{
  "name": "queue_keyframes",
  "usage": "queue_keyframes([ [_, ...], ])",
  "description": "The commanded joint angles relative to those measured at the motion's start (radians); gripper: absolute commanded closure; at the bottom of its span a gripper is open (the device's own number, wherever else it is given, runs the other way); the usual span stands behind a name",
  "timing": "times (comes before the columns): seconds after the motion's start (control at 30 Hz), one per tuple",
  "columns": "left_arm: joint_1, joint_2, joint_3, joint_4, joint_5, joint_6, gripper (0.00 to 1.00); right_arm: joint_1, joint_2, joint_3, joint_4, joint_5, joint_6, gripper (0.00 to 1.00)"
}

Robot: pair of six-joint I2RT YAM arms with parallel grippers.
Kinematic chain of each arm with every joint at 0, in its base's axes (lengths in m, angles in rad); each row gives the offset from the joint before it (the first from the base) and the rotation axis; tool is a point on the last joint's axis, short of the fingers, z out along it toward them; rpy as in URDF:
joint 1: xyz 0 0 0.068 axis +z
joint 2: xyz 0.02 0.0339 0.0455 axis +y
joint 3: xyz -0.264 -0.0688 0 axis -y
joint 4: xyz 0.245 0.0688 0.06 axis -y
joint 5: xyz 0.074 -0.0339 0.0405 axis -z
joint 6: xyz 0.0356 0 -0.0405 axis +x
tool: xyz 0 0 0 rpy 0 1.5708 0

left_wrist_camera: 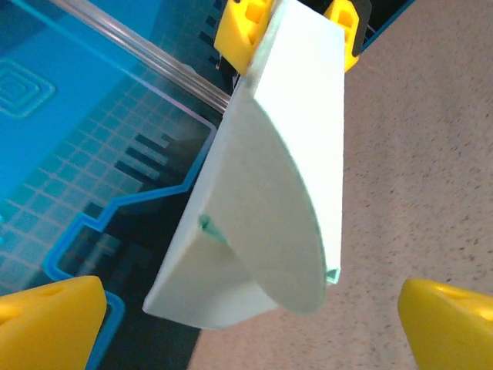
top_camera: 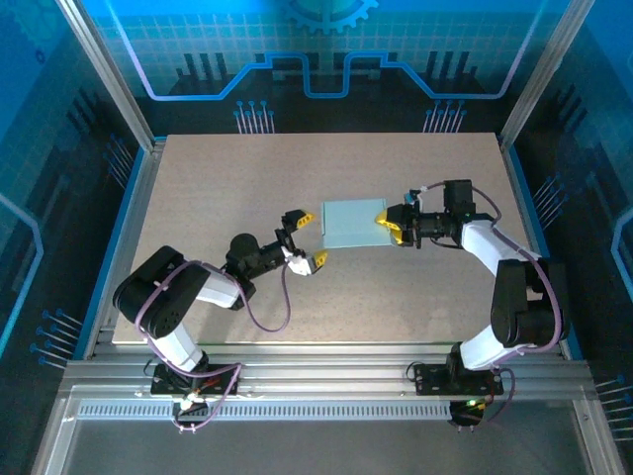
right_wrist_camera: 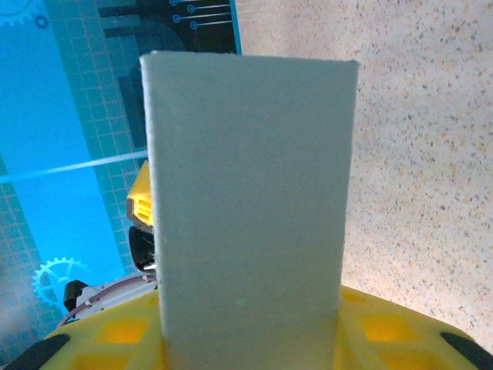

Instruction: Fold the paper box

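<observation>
Right pincer [top_camera: 387, 226]: clamped on the paper box's [top_camera: 353, 223] right end.
Left pincer [top_camera: 310, 240]: spread wide, just off its left end.
Paper box: middle of the tabletop [top_camera: 218, 178], body formed.
End flap [left_wrist_camera: 269, 223]: curved, seemingly untucked; closing remains.

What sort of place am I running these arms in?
Probably a purpose-built robot work cell, lab or demo booth: an aluminium-profile frame rings a speckled table, blue panels printed with gear and circuit graphics wall it in, and the right hand holds the paper box.
</observation>
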Motion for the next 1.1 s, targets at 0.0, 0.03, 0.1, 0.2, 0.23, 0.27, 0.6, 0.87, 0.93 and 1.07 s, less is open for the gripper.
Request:
queue_keyframes([
  [0.0, -0.023, 0.019, 0.004, 0.036, -0.070, 0.225, 0.04, -0.006, -0.018, 0.024, -0.060, -0.041, -0.033, 0.87],
  [0.03, -0.034, 0.024, 0.004, 0.035, -0.084, 0.269, 0.05, -0.002, -0.017, 0.025, -0.061, -0.043, -0.034, 0.87],
  [0.1, -0.050, 0.032, 0.007, 0.035, -0.110, 0.326, 0.08, 0.002, -0.017, 0.028, -0.068, -0.047, -0.038, 0.87],
  [0.2, -0.062, 0.050, 0.012, 0.036, -0.139, 0.385, 0.13, 0.008, -0.018, 0.034, -0.082, -0.051, -0.048, 0.88],
  [0.23, -0.063, 0.052, 0.012, 0.035, -0.139, 0.390, 0.15, 0.010, -0.017, 0.036, -0.085, -0.052, -0.051, 0.87],
  [0.27, -0.067, 0.051, 0.013, 0.035, -0.139, 0.390, 0.17, 0.013, -0.017, 0.039, -0.092, -0.053, -0.057, 0.88],
  [0.6, -0.096, 0.033, 0.015, 0.035, -0.143, 0.421, 0.27, 0.034, -0.007, 0.042, -0.115, -0.051, -0.085, 0.88],
  [0.87, -0.098, 0.031, 0.012, 0.035, -0.152, 0.424, 0.40, 0.033, -0.007, 0.051, -0.127, -0.045, -0.091, 0.88],
  [0.93, -0.098, 0.029, 0.012, 0.035, -0.155, 0.415, 0.44, 0.033, -0.007, 0.053, -0.142, -0.035, -0.104, 0.88],
  [1.07, -0.098, 0.027, 0.016, 0.036, -0.160, 0.371, 0.48, 0.033, -0.004, 0.052, -0.144, -0.033, -0.104, 0.87],
])
